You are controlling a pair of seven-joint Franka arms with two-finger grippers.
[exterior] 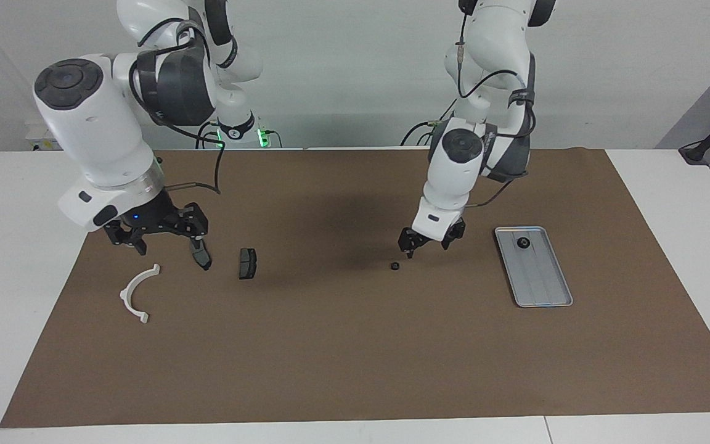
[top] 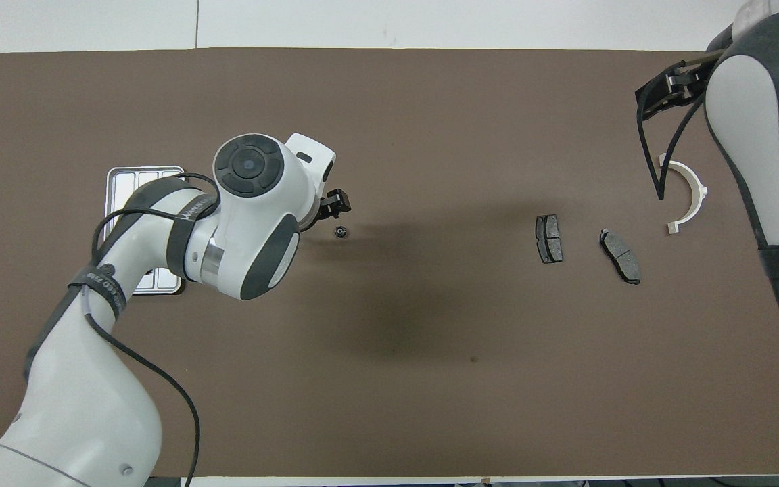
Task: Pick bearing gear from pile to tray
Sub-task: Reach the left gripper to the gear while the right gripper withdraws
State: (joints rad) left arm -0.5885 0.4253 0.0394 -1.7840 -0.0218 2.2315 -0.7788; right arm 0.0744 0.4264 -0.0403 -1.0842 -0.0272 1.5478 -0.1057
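Left end effector (exterior: 428,242), fingers spread and empty, hangs just above the loose bearing gear (exterior: 395,266) on the brown mat; one gear (exterior: 522,243) already lies in the tray (exterior: 540,290). Recommendation: centre over the gear, descend straight, close squarely. Right end effector (exterior: 159,237), spread, waits high above the mat, near the white curved bracket. The gear's teeth cannot be made out.
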